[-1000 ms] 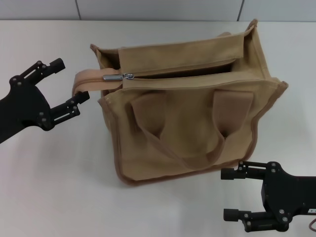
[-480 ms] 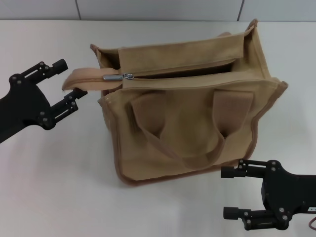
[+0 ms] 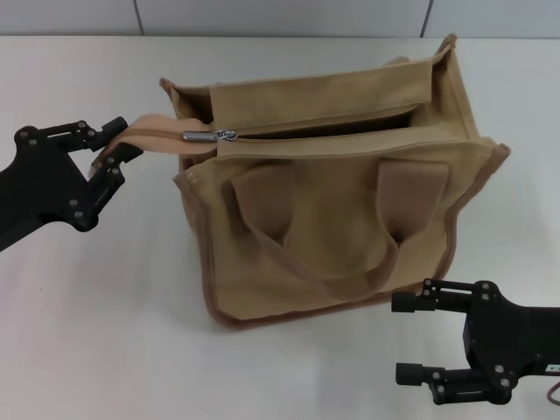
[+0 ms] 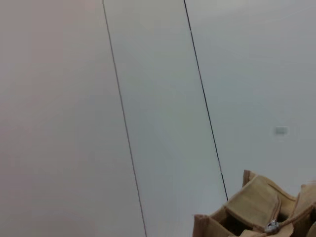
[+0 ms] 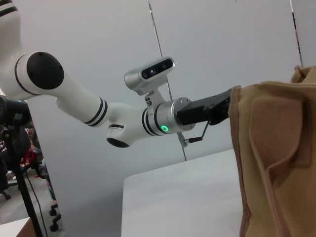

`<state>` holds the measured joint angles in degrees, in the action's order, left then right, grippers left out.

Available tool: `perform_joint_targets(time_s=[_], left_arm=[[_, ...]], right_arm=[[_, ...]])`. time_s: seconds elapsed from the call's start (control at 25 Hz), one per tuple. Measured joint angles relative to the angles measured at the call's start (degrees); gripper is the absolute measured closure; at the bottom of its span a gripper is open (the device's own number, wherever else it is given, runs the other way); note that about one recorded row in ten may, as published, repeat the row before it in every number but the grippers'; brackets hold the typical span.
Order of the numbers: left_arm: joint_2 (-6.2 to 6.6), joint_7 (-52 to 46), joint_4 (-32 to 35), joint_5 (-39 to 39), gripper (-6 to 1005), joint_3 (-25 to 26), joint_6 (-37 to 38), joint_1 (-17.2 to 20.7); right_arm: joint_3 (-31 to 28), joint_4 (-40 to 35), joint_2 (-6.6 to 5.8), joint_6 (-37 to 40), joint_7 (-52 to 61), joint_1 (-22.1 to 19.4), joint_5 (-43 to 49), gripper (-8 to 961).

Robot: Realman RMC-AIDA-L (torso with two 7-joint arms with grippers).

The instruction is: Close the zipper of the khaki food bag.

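Khaki zipper (image 3: 262, 133) tail pinched by left gripper (image 3: 112, 150).

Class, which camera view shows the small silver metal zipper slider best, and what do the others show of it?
The head view: the small silver metal zipper slider lies unobstructed atop the bag. The left wrist view catches only a small glint at the frame's edge. The right wrist view does not show it.

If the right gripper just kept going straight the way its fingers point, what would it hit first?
Probably nothing: the right gripper, open near the khaki food bag's front corner, points toward the robot's left, over bare table. It likely passes in front of the bag, though depth is unclear.
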<state>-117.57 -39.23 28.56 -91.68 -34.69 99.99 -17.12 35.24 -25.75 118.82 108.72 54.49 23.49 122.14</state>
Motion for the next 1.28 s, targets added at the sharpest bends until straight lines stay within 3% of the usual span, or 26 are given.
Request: perform_joint_targets(time_s=[0.12, 0.32, 0.44, 0.76, 0.92, 1.08, 1.28], left_arm=[[-0.04, -0.2, 0.4, 0.0, 645, 0.0, 0.4, -0.1], [-0.1, -0.7, 1.1, 0.0, 903, 0.0, 0.9, -0.5], [-0.29, -1.4, 2.5, 0.0, 970, 0.0, 1.2, -0.9], [-0.41, -2.1, 4.1, 0.0, 970, 0.1, 3.0, -1.9], [-0.45, -1.9, 4.2, 0.1, 970, 0.1, 3.2, -1.9], [-0.56, -1.7, 4.2, 0.1, 970, 0.1, 3.2, -1.9], [-0.7, -1.6, 4.2, 0.1, 970, 0.1, 3.3, -1.9]], right_arm=[[0.0, 0.0, 0.0, 0.0, 0.0, 0.0, 0.0, 196], [0.0, 0.0, 0.03, 0.0, 0.0, -0.1, 0.0, 196], [-0.1, 0.0, 0.08, 0.0, 0.0, -0.1, 0.0, 196], [-1.1, 0.0, 0.09, 0.5, -0.3, -0.1, 0.0, 195], [-4.7, 0.0, 0.07, 6.4, -0.5, 0.0, -0.5, 196], [-7.2, -0.1, -0.95, 15.5, 0.5, 0.2, -7.9, 196], [-7.0, -0.7, -1.5, 16.1, 5.6, 2.2, -14.9, 196]])
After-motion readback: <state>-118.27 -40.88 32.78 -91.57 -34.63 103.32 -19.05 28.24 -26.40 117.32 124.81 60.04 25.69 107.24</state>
